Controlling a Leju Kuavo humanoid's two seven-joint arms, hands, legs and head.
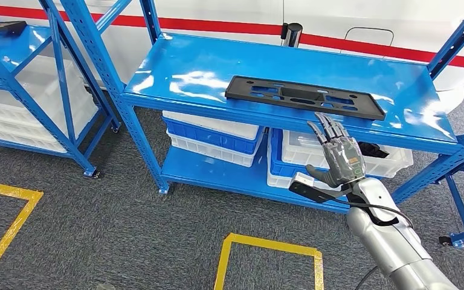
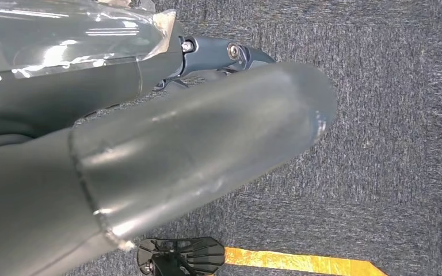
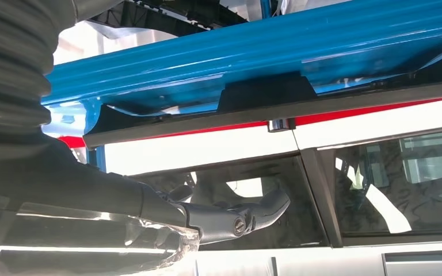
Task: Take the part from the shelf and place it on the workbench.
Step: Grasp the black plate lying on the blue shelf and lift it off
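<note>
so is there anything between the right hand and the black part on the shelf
Nothing. In the head view the open right hand is raised just before the shelf's front edge, fingertips nearly at the black part, with bare blue shelf between.

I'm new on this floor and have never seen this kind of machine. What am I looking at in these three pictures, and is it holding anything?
It is a humanoid robot with two silver arms that end in many-fingered hands. The wide picture comes from a camera high on its body, looking forward and down. There its right hand reaches up, fingers apart and holding nothing, just before the front edge of a blue shelf. On that shelf lies a flat black part with cut-outs, which the robot is meant to carry to a workbench. White and blue bins sit on the lower level. The other two pictures come from cameras at the wrists. The left one looks down at grey carpet; the right one looks across the shelf edge.
</note>
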